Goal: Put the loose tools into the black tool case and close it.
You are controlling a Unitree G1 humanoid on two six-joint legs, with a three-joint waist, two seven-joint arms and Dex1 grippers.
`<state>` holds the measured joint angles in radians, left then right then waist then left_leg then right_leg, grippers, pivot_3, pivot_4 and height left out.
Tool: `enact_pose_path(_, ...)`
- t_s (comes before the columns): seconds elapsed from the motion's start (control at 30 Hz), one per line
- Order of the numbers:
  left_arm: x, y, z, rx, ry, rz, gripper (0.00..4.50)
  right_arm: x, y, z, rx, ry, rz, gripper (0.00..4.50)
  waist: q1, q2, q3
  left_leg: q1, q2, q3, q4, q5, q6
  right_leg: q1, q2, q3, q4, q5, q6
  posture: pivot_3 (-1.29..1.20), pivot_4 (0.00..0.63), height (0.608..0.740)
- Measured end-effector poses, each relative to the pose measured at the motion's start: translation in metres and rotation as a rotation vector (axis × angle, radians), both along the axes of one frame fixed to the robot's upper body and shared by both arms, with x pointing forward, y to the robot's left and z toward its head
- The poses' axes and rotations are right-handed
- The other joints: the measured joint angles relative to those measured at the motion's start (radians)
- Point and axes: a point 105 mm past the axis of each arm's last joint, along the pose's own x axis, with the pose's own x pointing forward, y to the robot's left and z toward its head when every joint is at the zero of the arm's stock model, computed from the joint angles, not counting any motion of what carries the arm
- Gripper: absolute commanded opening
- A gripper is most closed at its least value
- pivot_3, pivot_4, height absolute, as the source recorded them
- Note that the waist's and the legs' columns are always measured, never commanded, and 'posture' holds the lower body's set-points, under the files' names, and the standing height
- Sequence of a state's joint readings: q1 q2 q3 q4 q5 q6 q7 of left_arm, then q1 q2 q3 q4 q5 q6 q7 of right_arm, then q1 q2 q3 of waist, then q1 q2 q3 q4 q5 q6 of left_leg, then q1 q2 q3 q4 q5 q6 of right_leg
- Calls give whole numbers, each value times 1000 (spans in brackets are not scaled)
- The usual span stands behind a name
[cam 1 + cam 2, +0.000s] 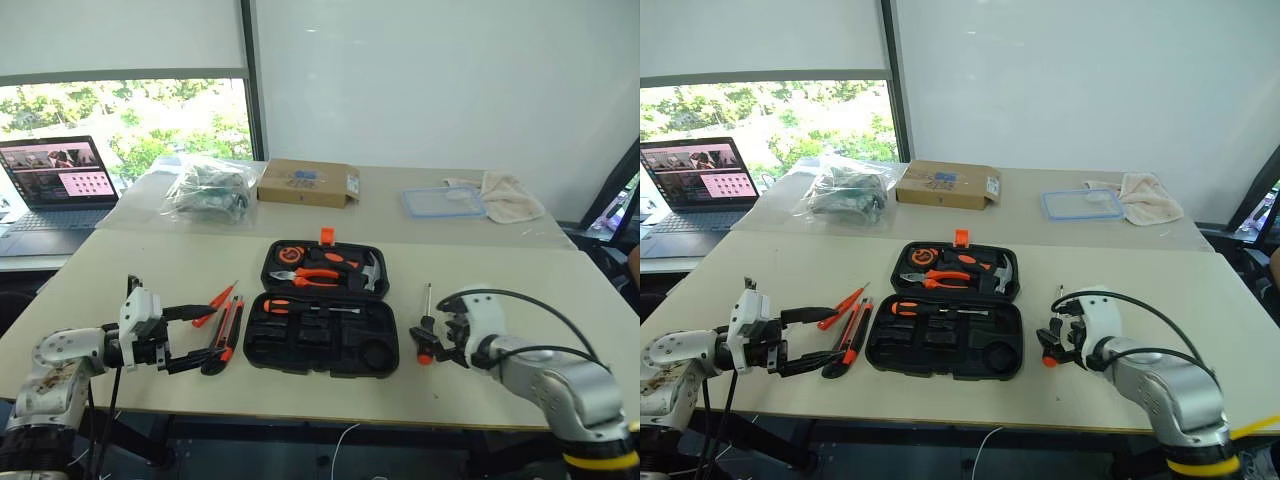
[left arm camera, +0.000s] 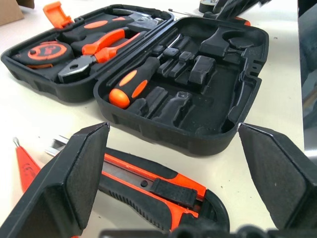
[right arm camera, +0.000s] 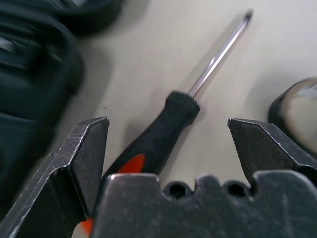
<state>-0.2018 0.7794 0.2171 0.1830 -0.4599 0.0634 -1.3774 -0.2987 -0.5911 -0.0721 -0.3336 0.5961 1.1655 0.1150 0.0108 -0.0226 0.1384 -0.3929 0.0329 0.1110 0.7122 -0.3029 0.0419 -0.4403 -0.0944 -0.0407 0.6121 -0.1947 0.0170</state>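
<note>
1. Between my right fingers, spread apart: a loose screwdriver on the surface, not yet gripped.
2. Beyond my left fingers, apart and empty: black tool case, open.
3. Next: clamp handle, carry to slot.

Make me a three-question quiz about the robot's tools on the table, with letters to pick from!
1. Where does the utility knife lie?
A. left of the tool case
B. inside it
C. on the laptop

2. What colour is the case's latch?
A. blue
B. orange
C. white

3. How is the case?
A. shut
B. open
C. upside down

Answers: 1 A, it lies on the table by the left gripper. 2 B, the orange tab sticks up at the far edge. 3 B, both halves lie flat, with one screwdriver in its slot.
</note>
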Motion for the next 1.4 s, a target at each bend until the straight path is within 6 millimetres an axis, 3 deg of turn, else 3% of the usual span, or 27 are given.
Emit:
enact_pose_path(0.23,-5,2,2,-8,-23,12,4500,4,-2,-1,-29,12,-51,1020,-4,0,0,0,-1,1,1,-2,3,1,-2,1,-2,1,3,0,150,740)
enact_pose_path(0.33,-9,3,3,-30,-17,19,4500,12,-5,10,-31,-81,-75,938,-9,0,0,0,-1,1,1,-1,2,0,-2,1,-2,1,3,0,150,740)
enact_pose_path(0.47,-13,9,2,-61,11,62,4500,18,1,49,-19,-294,2,938,-17,0,0,1,0,0,1,-1,2,0,-1,1,-2,0,3,0,150,740)
enact_pose_path(0.57,-19,14,-1,-89,57,94,4500,14,32,92,-80,-487,300,938,-28,1,1,3,0,1,0,-3,5,0,-1,3,-2,0,3,0,150,740)
enact_pose_path(0.6,-22,15,-3,-96,70,97,4500,7,55,108,-132,-556,499,938,-33,1,1,4,1,1,0,-4,7,0,0,3,-1,0,2,0,150,740)
enact_pose_path(0.67,-26,17,-6,-104,91,104,4500,-4,90,119,-203,-613,784,938,-41,1,1,7,1,1,0,-4,7,2,1,3,-1,-1,1,0,150,740)
enact_pose_path(0.77,-26,20,-9,-112,77,128,4500,-3,125,112,-248,-586,1025,938,-42,0,1,7,2,1,0,-3,5,2,2,2,1,0,-2,0,150,740)
enact_pose_path(0.87,-30,28,-21,-114,92,178,4500,7,139,82,-335,-453,1171,938,-34,0,1,6,1,1,0,-3,4,1,1,1,1,0,-2,0,150,740)
enact_pose_path(1.03,-36,31,-27,-108,97,201,4500,24,125,43,-482,-264,1248,938,-18,0,1,2,0,2,1,1,-1,-1,-2,0,0,1,-2,0,150,740)
enact_pose_path(1.4,-39,23,-21,-86,60,181,4500,37,137,34,-426,-191,1209,938,-28,0,1,4,1,2,0,2,-4,-1,-1,0,1,0,-2,0,150,740)
